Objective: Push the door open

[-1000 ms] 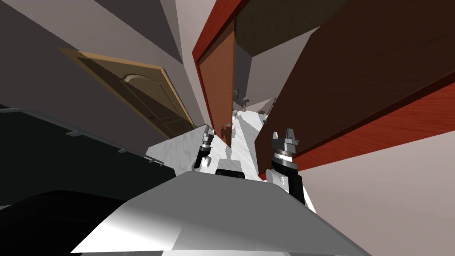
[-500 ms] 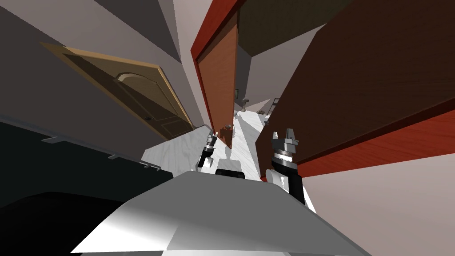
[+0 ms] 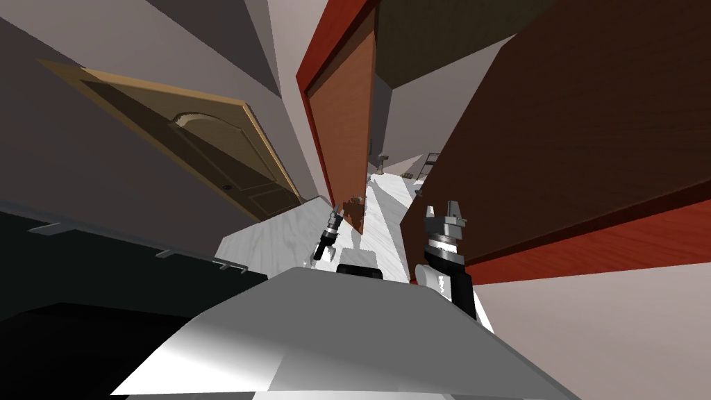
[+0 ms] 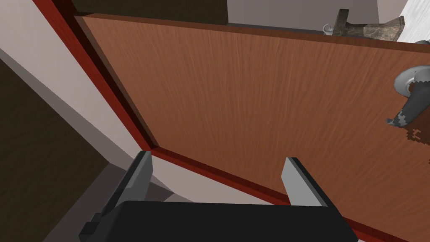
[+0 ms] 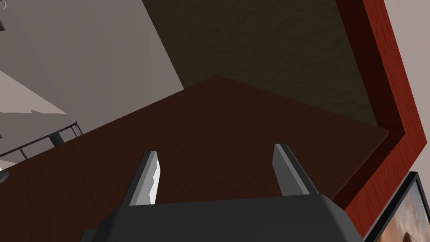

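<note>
- Our left gripper (image 4: 218, 156) was spread wide and empty, facing the reddish-brown door (image 4: 252, 96), ajar just ahead, likely for pushing it.
- Our right gripper (image 5: 216, 149) was open and empty, near a dark brown panel (image 5: 235, 122).

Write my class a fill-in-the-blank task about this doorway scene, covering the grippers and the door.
The left gripper, at the brown door, has its fingers ____.
The door's frame is ____.
The door's handle is ____.
The right gripper holds ____.
Missing words: open; red; grey; nothing.
</note>
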Motion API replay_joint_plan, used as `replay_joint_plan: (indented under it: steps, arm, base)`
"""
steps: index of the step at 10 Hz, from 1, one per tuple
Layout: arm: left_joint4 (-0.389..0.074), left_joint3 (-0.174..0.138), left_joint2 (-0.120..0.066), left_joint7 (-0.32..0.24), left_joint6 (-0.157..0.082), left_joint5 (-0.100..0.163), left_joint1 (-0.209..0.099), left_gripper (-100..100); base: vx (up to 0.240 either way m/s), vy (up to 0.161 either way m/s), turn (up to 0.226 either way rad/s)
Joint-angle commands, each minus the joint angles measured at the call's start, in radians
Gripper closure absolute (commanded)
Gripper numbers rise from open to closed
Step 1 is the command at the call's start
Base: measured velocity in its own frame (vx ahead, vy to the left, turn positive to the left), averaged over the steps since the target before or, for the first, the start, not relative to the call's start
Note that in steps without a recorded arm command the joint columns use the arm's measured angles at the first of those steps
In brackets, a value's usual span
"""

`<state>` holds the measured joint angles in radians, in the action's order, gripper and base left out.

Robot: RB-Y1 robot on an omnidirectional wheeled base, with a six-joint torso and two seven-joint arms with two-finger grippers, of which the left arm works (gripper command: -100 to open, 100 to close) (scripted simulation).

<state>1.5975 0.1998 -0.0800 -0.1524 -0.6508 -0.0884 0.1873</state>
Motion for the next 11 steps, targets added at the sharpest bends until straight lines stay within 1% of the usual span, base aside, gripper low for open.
replay_joint_plan:
  steps: [1, 6, 11]
  arm:
    - [-0.048, 0.013, -0.001, -0.003, -0.009, -0.008, -0.013, -100]
    - [-0.202, 0.049, 0.001, -0.013, -0.032, -0.030, -0.066, -100]
    - [-0.348, 0.084, 0.006, -0.023, -0.055, -0.052, -0.116, -100]
  base:
    - [0.090, 0.065, -0.033]
    - [0.096, 0.078, -0.029]
    - [0.096, 0.075, -0.027]
